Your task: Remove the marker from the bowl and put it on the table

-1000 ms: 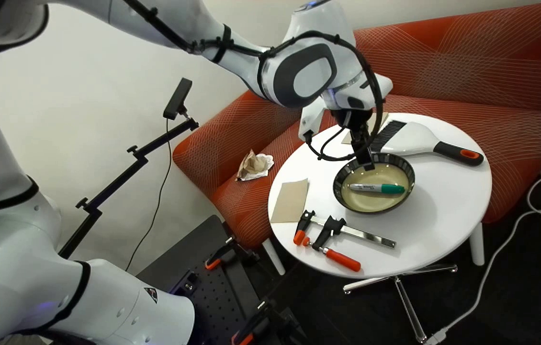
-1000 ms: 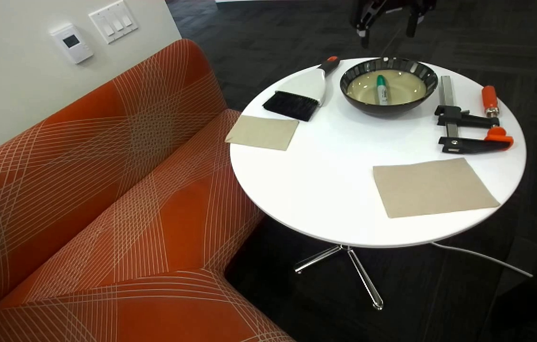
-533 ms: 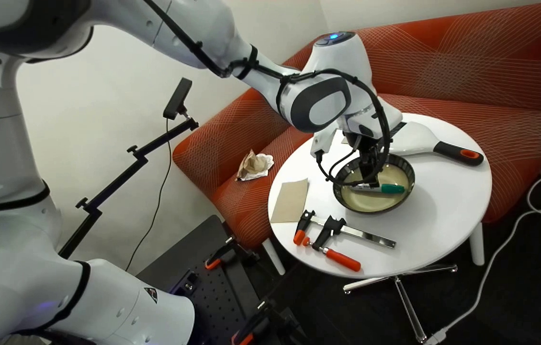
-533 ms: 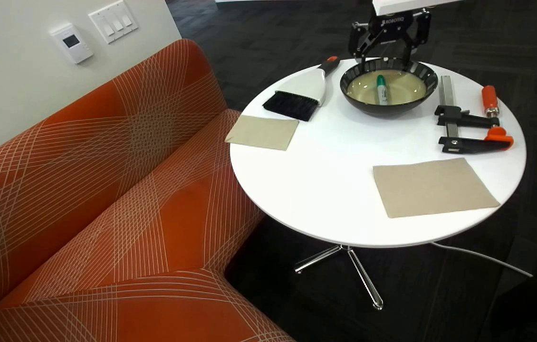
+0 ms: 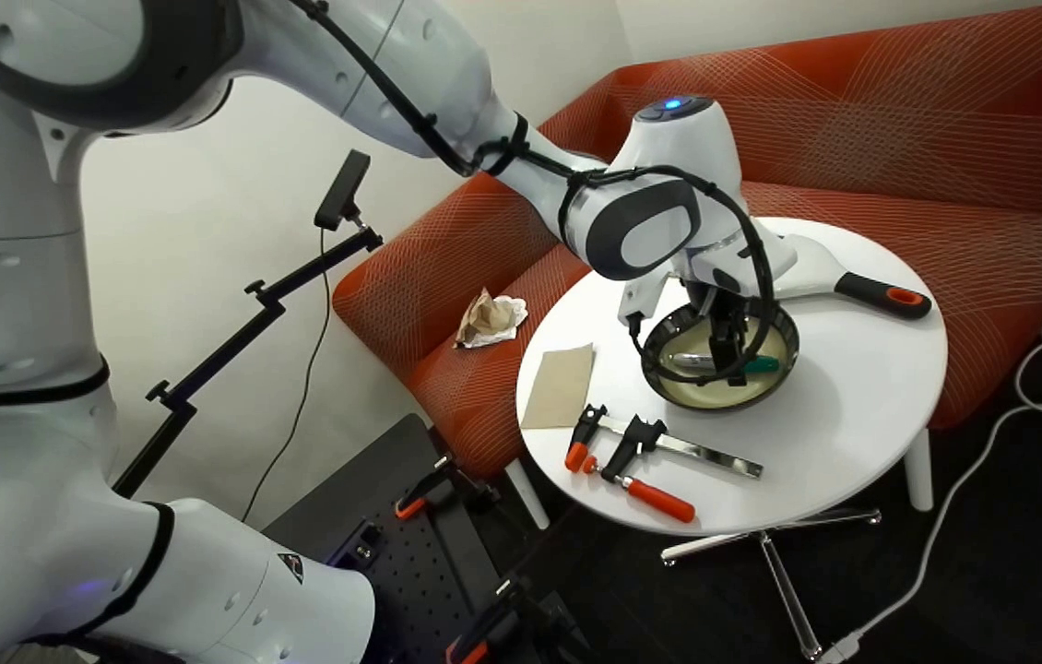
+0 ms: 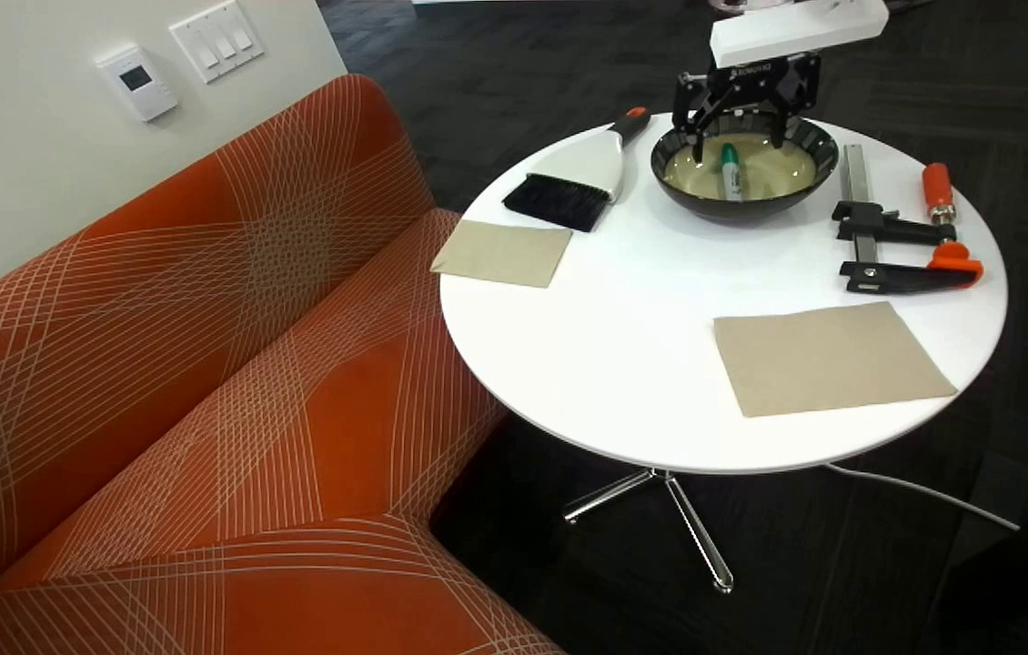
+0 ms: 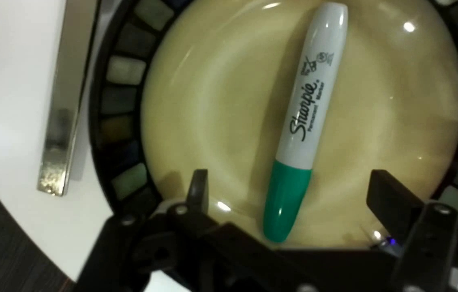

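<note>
Lower and farther along toward the green cap (image 7: 287, 200) than half a second ago, the gripper (image 6: 738, 146) now reaches over the inside of the bowl (image 7: 118, 99), while the marker (image 7: 305, 123) lies where it was, on its side against the pale bottom. Both fingers (image 7: 393, 196) stand wide apart, holding nothing, and in the wrist view they flank the cap; whether their tips are already below the rim, I cannot tell. I expect the marker to be light and stiff, with a smooth plastic barrel that should take a firm squeeze without harm but may slip or roll if pinched off centre, and the glossy, curved bowl would give it little to brace against. Probably the best hold is on the barrel just behind the cap, nearer mid-length: a pinch on the tapering cap alone could let the white end sag, or even work the cap loose. It also lies a little askew to the fingers, so a slight turn of the wrist should let them meet it squarely. Once past the rim, it wants laying flat on the white table (image 6: 605, 355) and letting go low down, since a round barrel could roll there too.
</note>
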You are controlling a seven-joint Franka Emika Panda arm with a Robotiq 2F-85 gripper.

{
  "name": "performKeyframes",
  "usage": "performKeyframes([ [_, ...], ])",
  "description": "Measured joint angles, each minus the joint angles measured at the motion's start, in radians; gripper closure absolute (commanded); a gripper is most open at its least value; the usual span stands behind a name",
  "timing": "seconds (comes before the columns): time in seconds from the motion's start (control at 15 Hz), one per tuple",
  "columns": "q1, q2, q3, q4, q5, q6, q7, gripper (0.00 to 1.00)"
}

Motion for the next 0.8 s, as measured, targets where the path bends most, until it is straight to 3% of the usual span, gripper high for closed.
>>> performKeyframes([
  [0.6,0.019,0.039,-0.010,0.027,0.000,0.000,0.000,0.95],
  [0.8,0.029,0.035,-0.013,0.029,0.001,0.000,0.001,0.94],
])
